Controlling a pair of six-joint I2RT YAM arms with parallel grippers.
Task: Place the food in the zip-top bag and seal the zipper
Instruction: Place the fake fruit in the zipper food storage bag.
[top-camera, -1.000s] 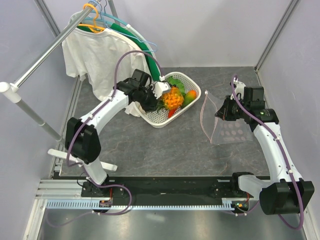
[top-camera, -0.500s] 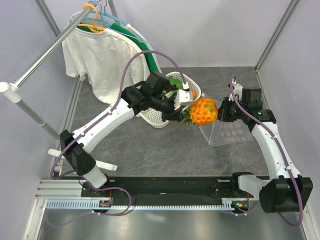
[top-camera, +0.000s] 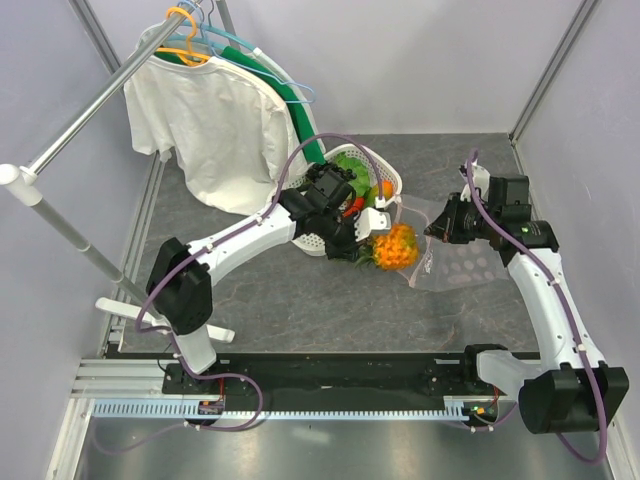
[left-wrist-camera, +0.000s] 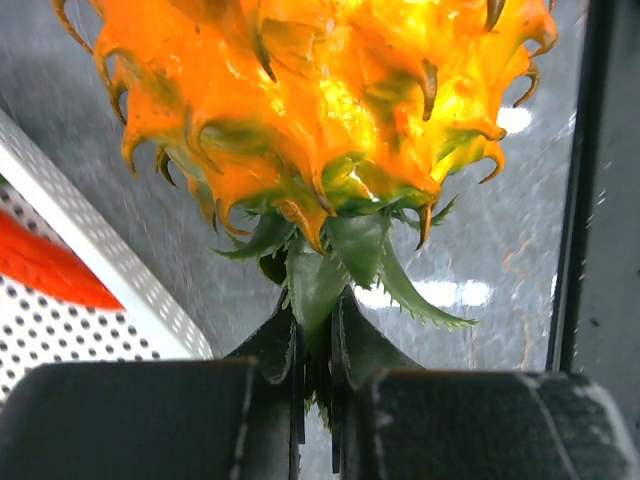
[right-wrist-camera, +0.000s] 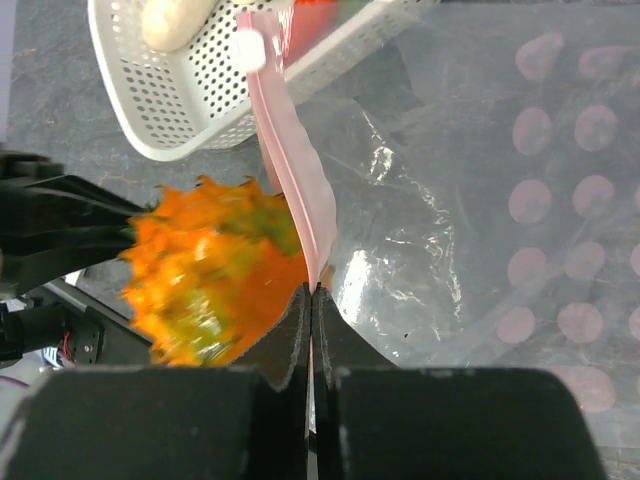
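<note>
My left gripper (top-camera: 368, 238) (left-wrist-camera: 318, 335) is shut on the green leaves of the orange knobbly fruit (top-camera: 395, 246) (left-wrist-camera: 320, 100). The fruit (right-wrist-camera: 215, 270) hangs right beside the zip-top bag's pink zipper (right-wrist-camera: 290, 170), at the bag's left edge. My right gripper (top-camera: 437, 228) (right-wrist-camera: 312, 300) is shut on that zipper strip and holds it up. The clear dotted bag (top-camera: 465, 262) (right-wrist-camera: 520, 200) lies on the table to its right. More food stays in the white basket (top-camera: 396, 181): green pieces (top-camera: 352, 165), a small orange piece (top-camera: 385, 188) and a red chili (top-camera: 352, 207) (left-wrist-camera: 40, 270).
The basket's rim (left-wrist-camera: 100, 250) (right-wrist-camera: 190, 90) sits just left of the bag. A white T-shirt (top-camera: 215, 120) hangs from hangers on a clothes rail (top-camera: 90, 100) at the back left. Grey walls close in the table at back and right.
The left arm lifted the orange fruit out of the basket, swung it right, then lowered it beside the bag's zipper. The right gripper kept its hold on the strip, hardly moving.
</note>
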